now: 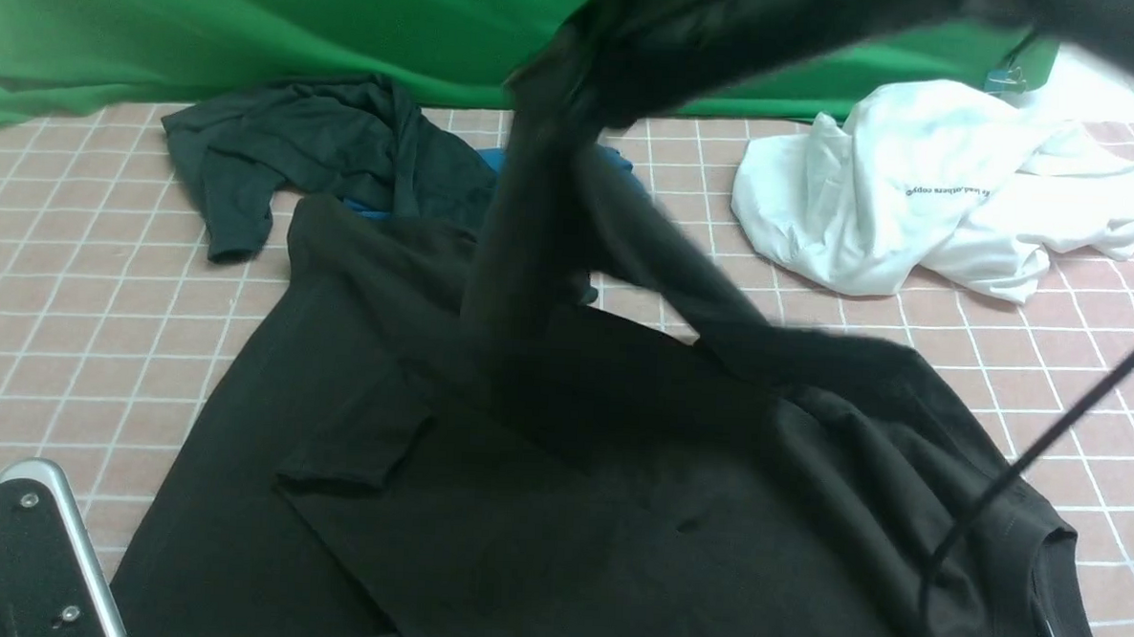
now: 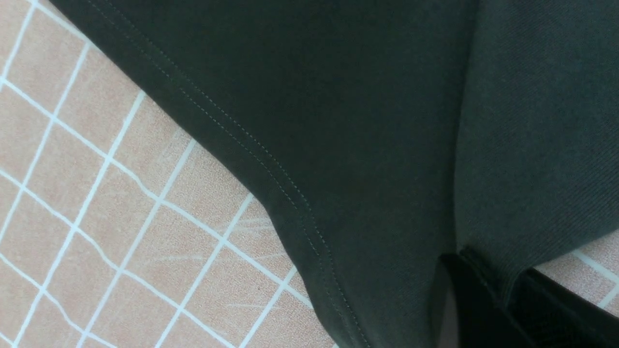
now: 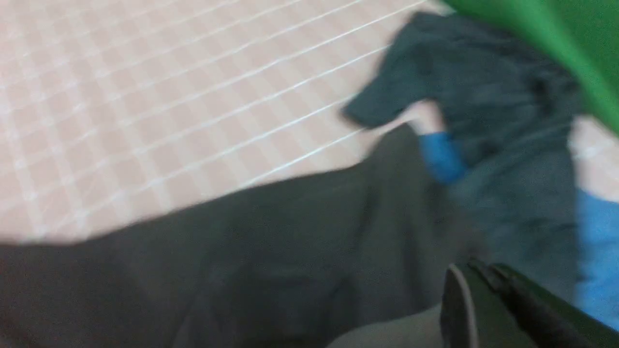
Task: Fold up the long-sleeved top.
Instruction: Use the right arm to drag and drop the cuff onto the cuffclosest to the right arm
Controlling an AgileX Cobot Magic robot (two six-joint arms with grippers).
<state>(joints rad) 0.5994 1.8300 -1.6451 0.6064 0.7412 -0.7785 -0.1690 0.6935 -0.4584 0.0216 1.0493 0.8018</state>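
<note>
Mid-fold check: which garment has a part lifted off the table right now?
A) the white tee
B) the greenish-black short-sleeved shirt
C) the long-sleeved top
C: in the front view the long-sleeved top has its sleeve rising steeply above its body, which lies spread on the table.

Pink-checked table (image 1: 69, 335) bears long-sleeved top (image 1: 568, 510), dark shirt (image 1: 326, 145), white tee (image 1: 926, 200).

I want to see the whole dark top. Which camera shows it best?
The front view: the long-sleeved top lies spread out, one sleeve lifted. Left wrist shows only a stitched edge; right wrist, a blur.
</note>
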